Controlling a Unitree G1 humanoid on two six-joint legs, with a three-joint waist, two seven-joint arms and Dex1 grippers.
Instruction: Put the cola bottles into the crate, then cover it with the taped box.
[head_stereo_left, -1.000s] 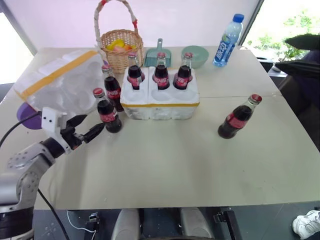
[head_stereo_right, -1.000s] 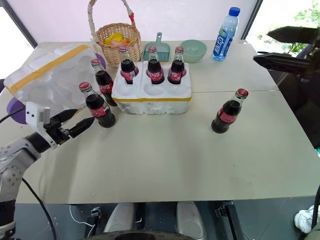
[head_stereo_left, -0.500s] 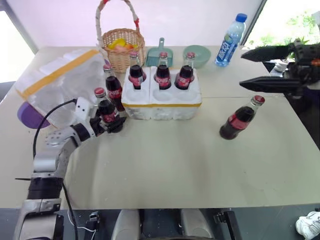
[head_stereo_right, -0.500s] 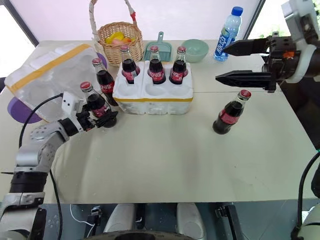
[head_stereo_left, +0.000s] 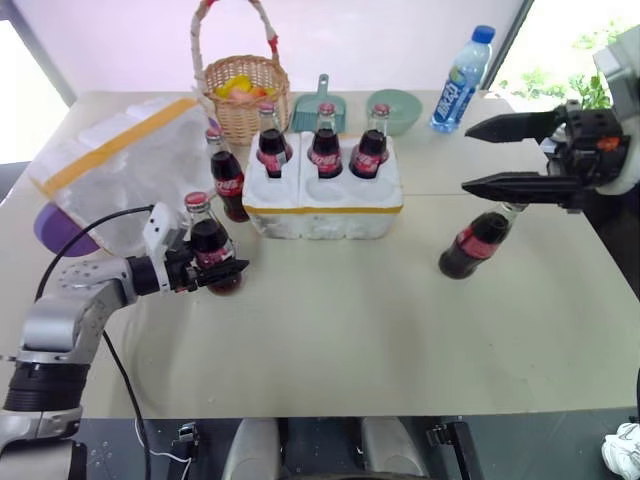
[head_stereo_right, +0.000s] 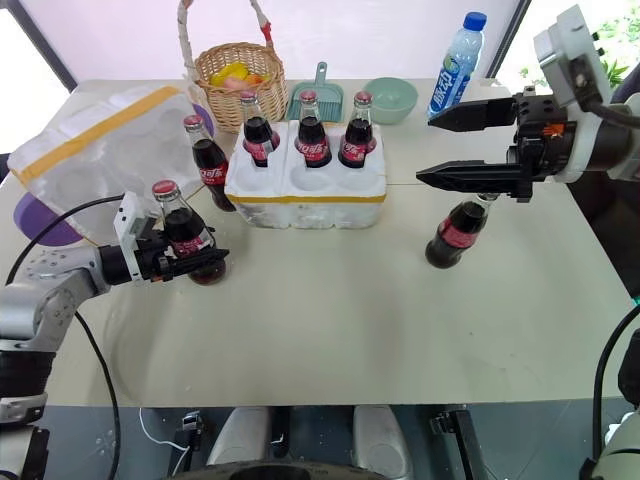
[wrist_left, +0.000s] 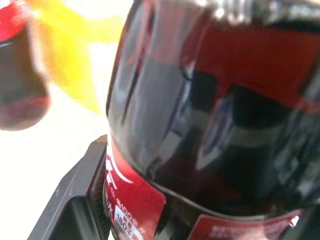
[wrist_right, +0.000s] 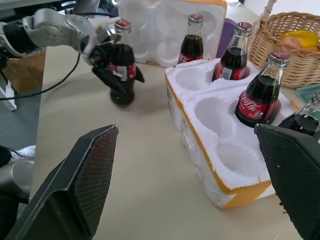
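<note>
Cola bottle (head_stereo_left: 210, 250) upright, maybe tilted – left gripper (head_stereo_left: 222, 272) clamps it.

Head stereo pair overlooks table (head_stereo_left: 400, 330); left wrist view close against cola bottle (wrist_left: 215, 110).

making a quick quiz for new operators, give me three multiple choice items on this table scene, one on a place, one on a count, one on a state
1. Where does the tall clear water bottle with blue cap stand?
A. at the table's far right
B. in the wicker basket
C. inside the crate

2. How many small red-capped glass cola bottles sit in the low white foam crate?
A. one
B. three
C. six

3. What is the left gripper doing?
A. hanging open over bare table
B. clamped on a cola bottle
C. resting on the taped box

Answers: 1 A, it stands beyond the green bowl. 2 B, only the back row is filled. 3 B, black fingers flank the bottle's body.
</note>
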